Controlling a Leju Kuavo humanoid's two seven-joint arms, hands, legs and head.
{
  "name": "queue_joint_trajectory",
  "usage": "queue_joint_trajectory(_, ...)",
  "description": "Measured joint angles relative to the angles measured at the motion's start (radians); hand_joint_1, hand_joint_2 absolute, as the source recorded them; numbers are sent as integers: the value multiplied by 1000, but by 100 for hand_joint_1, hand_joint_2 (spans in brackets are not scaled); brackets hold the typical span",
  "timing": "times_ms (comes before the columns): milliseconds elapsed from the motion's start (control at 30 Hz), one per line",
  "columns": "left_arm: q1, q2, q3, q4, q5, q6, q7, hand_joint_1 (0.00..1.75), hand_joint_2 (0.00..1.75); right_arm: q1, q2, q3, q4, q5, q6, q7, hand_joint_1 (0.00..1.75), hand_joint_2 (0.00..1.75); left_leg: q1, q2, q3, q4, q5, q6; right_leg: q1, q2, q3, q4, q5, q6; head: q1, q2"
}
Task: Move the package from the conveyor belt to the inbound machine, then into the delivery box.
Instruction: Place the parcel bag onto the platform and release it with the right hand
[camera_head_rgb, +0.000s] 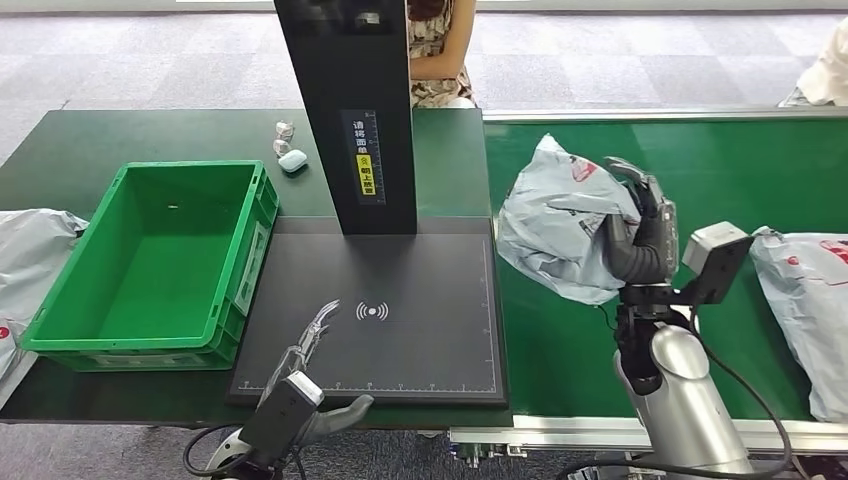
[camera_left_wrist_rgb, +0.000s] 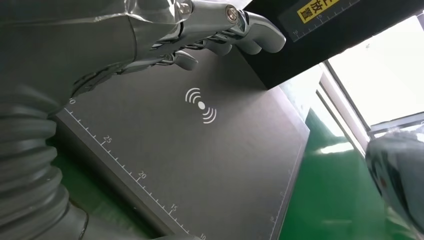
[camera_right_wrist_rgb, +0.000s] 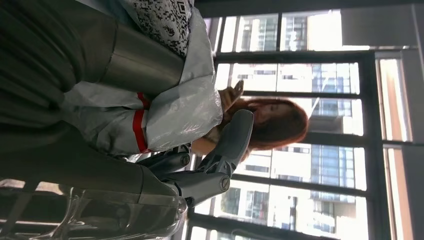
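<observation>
One bag (camera_head_rgb: 560, 225) in my right hand (camera_head_rgb: 640, 225), fingers wrapped on it, lifted just over the belt (camera_head_rgb: 760, 180). Left hand (camera_head_rgb: 315, 335) hangs loose and empty over the scan pad (camera_head_rgb: 420, 330). I reckon the trick is to swing it across low and slow, lay it flat on the wifi mark (camera_head_rgb: 372, 311), and get my left out of the way first.

A parcel-sorting demonstration station set up inside an office building: a green conveyor belt (camera_head_rgb: 740, 170) with aluminium side rails carries grey plastic mailer bags (camera_head_rgb: 805, 300), beside a black scanning platform (camera_head_rgb: 400, 330) with ruler markings, over grey carpet tiles (camera_head_rgb: 150, 60); tall windows (camera_right_wrist_rgb: 320, 75) face high-rise towers.
</observation>
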Motion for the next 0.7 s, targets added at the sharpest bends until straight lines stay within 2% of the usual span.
queue_joint_trajectory(133,-4,0,-5,0,2,9,2,0,175,-144,59,129,79,-38,63,74,175,175,0,2,0,0,1,-2,1,2,-1,0,1,-1,0,0)
queue_joint_trajectory(233,-3,0,-5,0,9,37,2,0,175,-213,103,220,154,-92,132,136,175,175,1,1,0,0,2,-2,2,1,-1,0,1,-1,0,0)
queue_joint_trajectory(400,5,2,10,-18,19,146,-4,0,175,-259,173,370,314,-175,226,229,175,175,2,1,-1,0,1,-3,4,1,-2,1,0,-2,0,0)
queue_joint_trajectory(567,23,3,52,-54,39,259,-23,0,175,-262,208,481,441,-240,247,279,175,175,2,-1,-1,0,1,-3,4,0,-2,0,0,-2,0,0)
queue_joint_trajectory(600,25,3,61,-60,44,278,-28,0,175,-262,209,499,457,-244,244,284,138,175,2,-1,-1,0,1,-3,4,0,-2,0,0,-2,0,0)
queue_joint_trajectory(700,30,4,84,-72,53,312,-35,0,175,-262,209,544,496,-238,230,294,7,175,2,0,-1,0,1,-3,3,0,-2,0,0,-2,0,0)
